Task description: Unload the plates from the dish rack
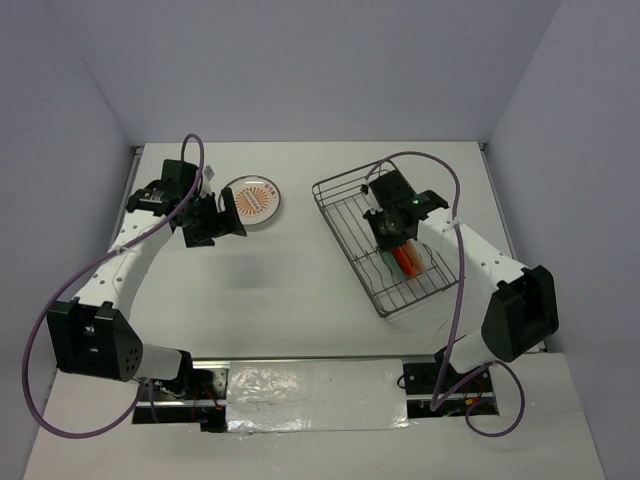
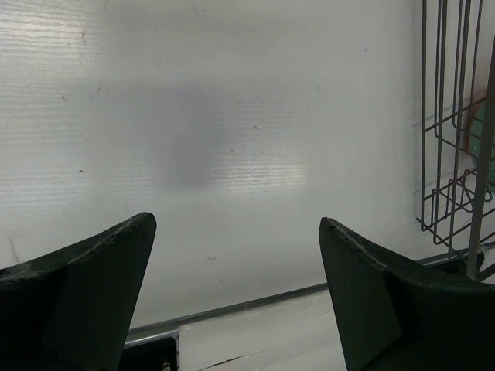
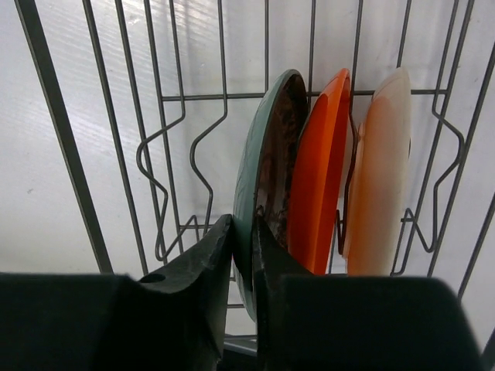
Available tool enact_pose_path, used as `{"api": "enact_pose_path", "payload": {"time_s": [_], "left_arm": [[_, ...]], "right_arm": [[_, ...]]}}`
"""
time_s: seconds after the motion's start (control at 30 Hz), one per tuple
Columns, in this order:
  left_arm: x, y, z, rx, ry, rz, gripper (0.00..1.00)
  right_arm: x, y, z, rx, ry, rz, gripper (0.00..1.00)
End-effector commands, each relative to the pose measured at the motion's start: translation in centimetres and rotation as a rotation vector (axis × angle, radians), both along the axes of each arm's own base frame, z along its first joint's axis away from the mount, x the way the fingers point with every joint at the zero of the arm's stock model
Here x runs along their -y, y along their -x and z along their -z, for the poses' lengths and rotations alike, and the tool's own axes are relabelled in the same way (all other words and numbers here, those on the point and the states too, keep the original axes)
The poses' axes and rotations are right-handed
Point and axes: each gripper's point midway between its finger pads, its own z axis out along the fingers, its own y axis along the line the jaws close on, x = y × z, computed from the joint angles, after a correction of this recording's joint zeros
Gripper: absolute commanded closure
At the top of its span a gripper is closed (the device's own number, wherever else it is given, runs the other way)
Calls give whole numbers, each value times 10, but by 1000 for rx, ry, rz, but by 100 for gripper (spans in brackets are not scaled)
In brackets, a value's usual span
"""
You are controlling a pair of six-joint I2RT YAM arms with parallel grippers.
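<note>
In the right wrist view three plates stand on edge in the dish rack [image 3: 166,97]: a teal plate [image 3: 267,139] with a dark brown face, an orange plate [image 3: 321,178] and a cream plate [image 3: 383,170]. My right gripper [image 3: 244,224] is shut on the teal plate's near rim, one finger on each side. From above, the right gripper [image 1: 395,240] sits over the dish rack [image 1: 330,190], at the plates' top rims. An orange sunburst plate [image 1: 251,202] lies flat on the table at the far left. The left gripper [image 1: 225,215] hovers beside it, open and holding nothing, as the left wrist view shows [image 2: 238,224].
The rack stands tilted on the right half of the white table, and its wire side [image 2: 441,116] shows at the right edge of the left wrist view. Grey walls close the table on three sides. A purple cable [image 1: 455,215] arcs over the right arm.
</note>
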Motion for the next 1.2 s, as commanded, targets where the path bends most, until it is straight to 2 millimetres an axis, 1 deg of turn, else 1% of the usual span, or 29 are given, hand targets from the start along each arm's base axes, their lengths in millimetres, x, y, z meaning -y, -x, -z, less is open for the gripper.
{"api": "enact_pose_path", "payload": {"time_s": [0.0, 0.07, 0.13, 0.17, 0.23, 0.27, 0.3, 0.33, 0.37, 0.43, 0.47, 0.5, 0.53, 0.6, 0.63, 0.67, 0.7, 0.73, 0.77, 0.8, 0.83, 0.87, 0.9, 0.93, 0.97, 1.0, 1.07, 1.1, 1.17], "left_arm": [[4, 0, -2, 14, 6, 40, 1], [4, -1, -4, 16, 9, 38, 1], [5, -3, -6, 17, 11, 39, 1], [5, -5, -8, 21, 15, 37, 1], [8, -8, -11, 23, 26, 39, 0], [9, -9, -13, 25, 31, 41, 1], [10, -10, -14, 27, 36, 41, 1], [10, -11, -15, 29, 40, 41, 1], [11, -13, -19, 34, 46, 43, 1], [13, -16, -21, 29, 56, 44, 1], [15, -18, -27, 36, 68, 40, 0], [16, -19, -32, 40, 76, 35, 0], [18, -25, -41, 46, 97, 8, 0], [23, -27, -55, 25, 142, -27, 1], [28, -34, -71, 20, 202, -78, 1], [35, -36, -80, 13, 253, -92, 1], [47, -37, -95, 12, 339, -77, 0], [56, -39, -110, 4, 429, -128, 1], [61, -41, -120, 12, 485, -146, 0], [67, -44, -137, 62, 548, -141, 1], [71, -47, -147, 55, 622, -188, 0], [74, -49, -156, 67, 660, -198, 1], [75, -51, -163, 81, 685, -200, 0], [78, -50, -171, 80, 709, -199, 1], [79, -50, -173, 78, 713, -193, 1], [81, -50, -176, 70, 714, -186, 1], [88, -45, -177, 49, 725, -155, 0], [91, -42, -174, 39, 725, -147, 1], [97, -34, -169, 22, 709, -131, 1]], "right_arm": [[-8, -8, -14, 43, -55, -18, 84], [-9, -8, -22, 47, -68, -26, 88], [-11, -10, -35, 55, -85, -30, 92], [-12, -11, -44, 58, -96, -32, 93], [-11, -9, -52, 49, -94, -29, 94], [-11, -13, -63, 65, -105, -25, 95], [-16, -11, -68, 54, -136, -32, 95], [-16, -10, -73, 47, -141, -27, 95], [-18, -9, -85, 46, -156, -28, 95], [-21, -8, -100, 44, -182, -31, 95], [-27, -6, -118, 49, -222, -48, 94], [-32, -4, -127, 49, -248, -60, 94], [-38, -2, -151, 76, -290, -82, 94], [-54, 4, -172, 84, -356, -149, 94], [-61, 6, -193, 136, -373, -183, 95], [-75, 13, -202, 169, -365, -251, 99], [-81, 14, -209, 204, -356, -268, 100], [-78, 6, -216, 285, -277, -269, 100], [-81, 6, -216, 323, -217, -317, 100], [-91, 10, -210, 363, -126, -361, 100], [-96, 12, -206, 389, -71, -392, 100], [-97, 12, -201, 424, 13, -435, 100], [-110, 23, -200, 459, 65, -491, 100], [-107, 18, -193, 500, 151, -478, 100], [-111, 19, -192, 535, 195, -519, 100], [-120, 25, -193, 566, 209, -558, 100], [-133, 28, -197, 644, 207, -635, 100], [-142, 34, -200, 674, 198, -675, 100], [-156, 38, -206, 719, 167, -739, 100]]}}
